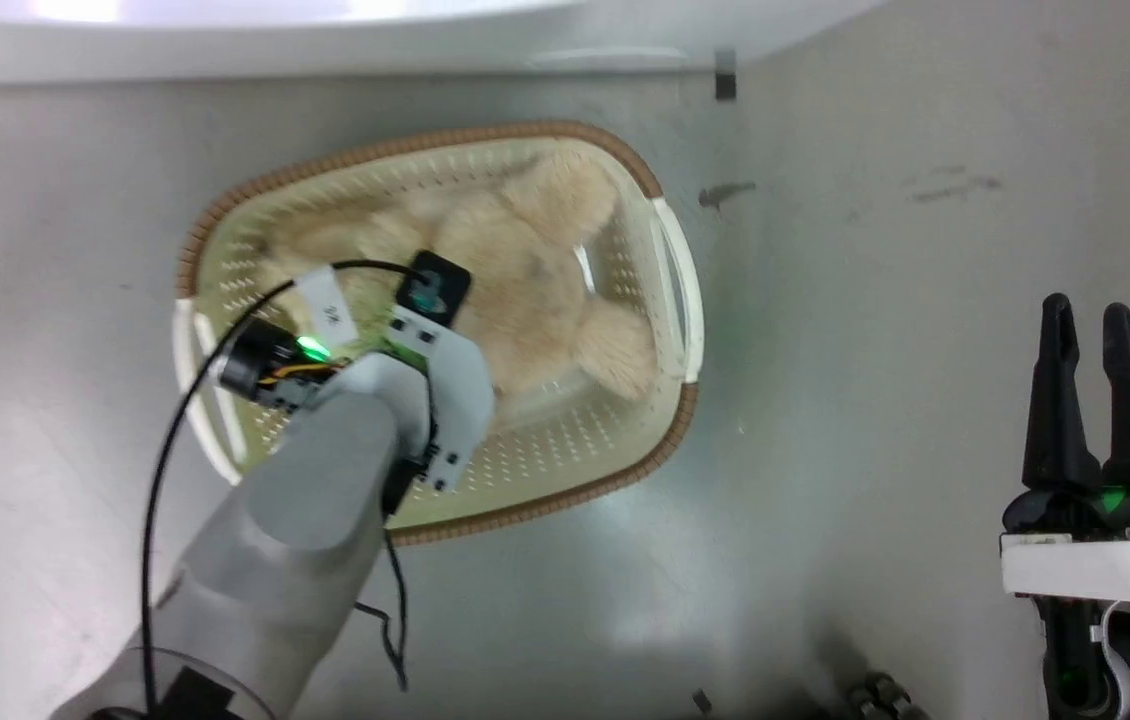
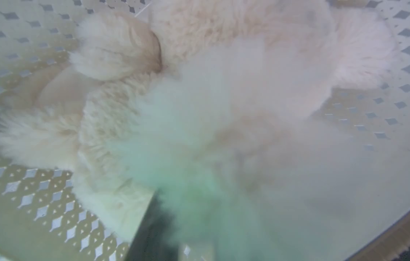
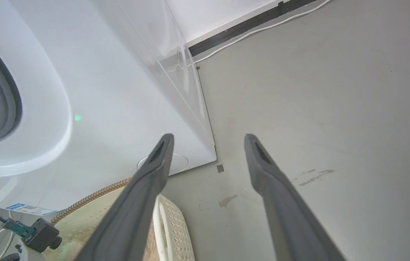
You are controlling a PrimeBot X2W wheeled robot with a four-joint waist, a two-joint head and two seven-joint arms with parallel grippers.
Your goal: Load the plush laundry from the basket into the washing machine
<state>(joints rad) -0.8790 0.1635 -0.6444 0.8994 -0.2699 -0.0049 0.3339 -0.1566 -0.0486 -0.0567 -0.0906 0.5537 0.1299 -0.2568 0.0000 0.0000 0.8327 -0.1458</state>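
Holds the left pincer (image 2: 170, 221) buried nose-down in the plush laundry (image 1: 525, 270), lying curled in the basket (image 1: 565, 455) on the floor (image 1: 875, 400) just before the washing machine (image 3: 110, 101), likely to get a deep bite of the shaggy pile. Cannot tell whether clenched or released: fur and green glow hiding all but one dark finger (image 2: 150, 232). Holds the right pincer (image 3: 208, 139) released and empty, well apart over bare floor, probably to leave the way to the machine free

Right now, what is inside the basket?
A cream plush toy lies in the basket, with the left arm reaching down onto it. Toy and arm cover much of the floor; anything beneath them cannot be seen.
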